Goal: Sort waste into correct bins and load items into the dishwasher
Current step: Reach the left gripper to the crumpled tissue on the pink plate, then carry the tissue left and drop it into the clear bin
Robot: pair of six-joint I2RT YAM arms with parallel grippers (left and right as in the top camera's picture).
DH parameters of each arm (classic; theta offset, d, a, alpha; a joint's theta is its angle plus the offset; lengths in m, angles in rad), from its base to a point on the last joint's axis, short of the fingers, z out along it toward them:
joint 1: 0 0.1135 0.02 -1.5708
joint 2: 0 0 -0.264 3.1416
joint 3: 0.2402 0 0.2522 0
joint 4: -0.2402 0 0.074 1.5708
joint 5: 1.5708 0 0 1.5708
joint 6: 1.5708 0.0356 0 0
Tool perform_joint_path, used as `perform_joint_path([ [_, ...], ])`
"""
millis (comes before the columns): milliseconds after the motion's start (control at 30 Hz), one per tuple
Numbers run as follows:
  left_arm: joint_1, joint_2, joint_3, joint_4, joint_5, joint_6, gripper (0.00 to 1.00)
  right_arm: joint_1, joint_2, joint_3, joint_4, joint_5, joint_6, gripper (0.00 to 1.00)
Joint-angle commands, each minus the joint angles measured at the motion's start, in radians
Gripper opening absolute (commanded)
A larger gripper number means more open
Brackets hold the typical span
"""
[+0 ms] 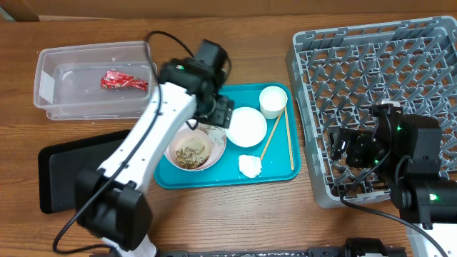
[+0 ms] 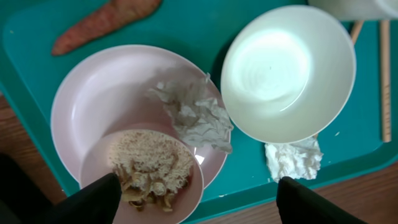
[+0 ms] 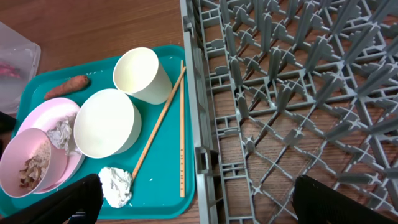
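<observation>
wooden table [image 1: 235, 214]; landmark is the teal tray [image 1: 275, 168] at mid-table; grey rack [image 3: 298, 93] just right of it, its left wall near the tray's right rim; clear tub [image 1: 57, 71] up-left of the tray, well apart, red wrapper [image 1: 123, 81] lying inside; black tray [image 1: 64, 164] left of the teal tray, partly under the left arm.

on the teal tray: plate [image 2: 106, 93] at its left; pink bowl [image 2: 93, 168] sits on the plate's near edge, scraps [image 2: 149, 165] in it; crumpled tissue [image 2: 196, 115] on the plate's right side, beside the pink bowl; carrot [image 2: 99, 22] on bare teal behind the plate; white bowl [image 2: 286, 68] mid-tray, just right of the plate; second tissue wad [image 2: 292, 158] at the tray's front rim, near the white bowl; cup [image 3: 140, 74] at the back right; chopsticks [image 3: 181, 124] along the right side, one straight, one slanted; bare teal at front right.

left gripper [image 2: 199, 205] hovers over the tray's left back, fingers spread wide, pink bowl and tissue below, touching neither; right gripper [image 3: 205, 205] hangs over the rack's left edge, right of the tray, fingers spread wide.
</observation>
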Motion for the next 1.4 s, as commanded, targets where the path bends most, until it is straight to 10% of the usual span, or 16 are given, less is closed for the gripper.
perform_joint_path([
  [0, -0.033, 0.077, 0.012, -0.005, -0.074, 0.071, 0.85, -0.002, -0.003, 0.029, 0.005, -0.006, 0.004, 1.00],
  [367, -0.043, 0.241, 0.012, 0.019, -0.091, 0.081, 0.81, -0.002, -0.003, 0.029, 0.004, -0.006, 0.004, 1.00],
  [667, -0.043, 0.249, 0.016, 0.024, -0.103, 0.081, 0.04, -0.002, -0.003, 0.029, 0.004, -0.006, 0.004, 1.00],
  [1000, 0.035, 0.169, 0.237, -0.054, -0.117, 0.049, 0.04, -0.002, -0.003, 0.029, 0.003, -0.006, 0.004, 1.00],
  [1367, 0.436, 0.114, 0.294, 0.116, -0.115, -0.073, 0.04, -0.002, -0.003, 0.029, 0.004, -0.006, 0.004, 1.00],
])
